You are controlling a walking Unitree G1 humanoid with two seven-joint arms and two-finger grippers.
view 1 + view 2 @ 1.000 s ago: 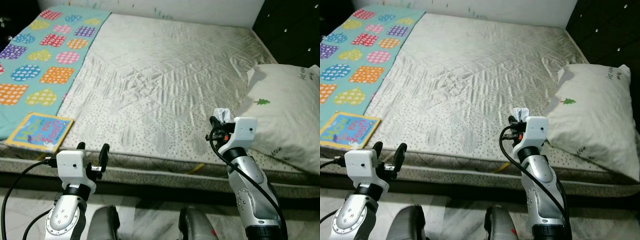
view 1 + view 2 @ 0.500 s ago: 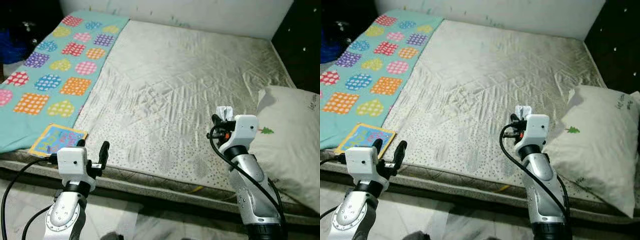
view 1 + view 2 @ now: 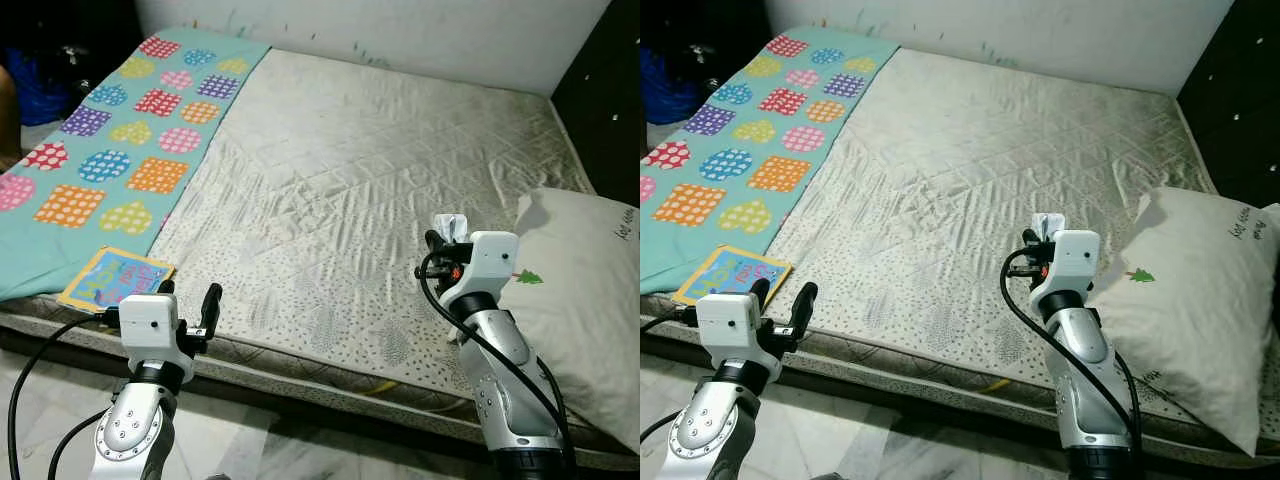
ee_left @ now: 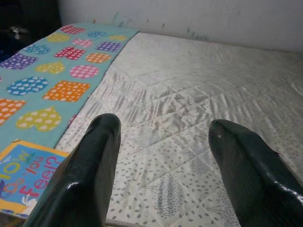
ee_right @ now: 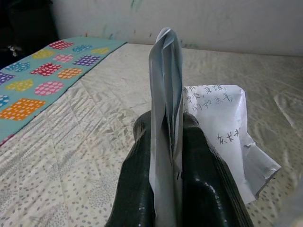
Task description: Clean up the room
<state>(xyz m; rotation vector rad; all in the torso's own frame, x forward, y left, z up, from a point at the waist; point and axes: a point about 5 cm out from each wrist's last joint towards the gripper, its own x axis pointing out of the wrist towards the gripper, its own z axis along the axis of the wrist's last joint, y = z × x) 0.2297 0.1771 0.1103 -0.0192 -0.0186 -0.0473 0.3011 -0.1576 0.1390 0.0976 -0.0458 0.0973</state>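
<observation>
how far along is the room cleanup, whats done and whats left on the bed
Partly done at most. In hand: the right gripper is shut on a crumpled paper with writing on it, held above the mattress. The left gripper is open and holds nothing. Still left: the picture book at the edge of the patterned blanket, and the pillow lying askew at the bed's near right corner.

Bare mattress [image 3: 380, 180] between blanket [image 3: 110, 150], pillow [image 3: 590, 290]
</observation>
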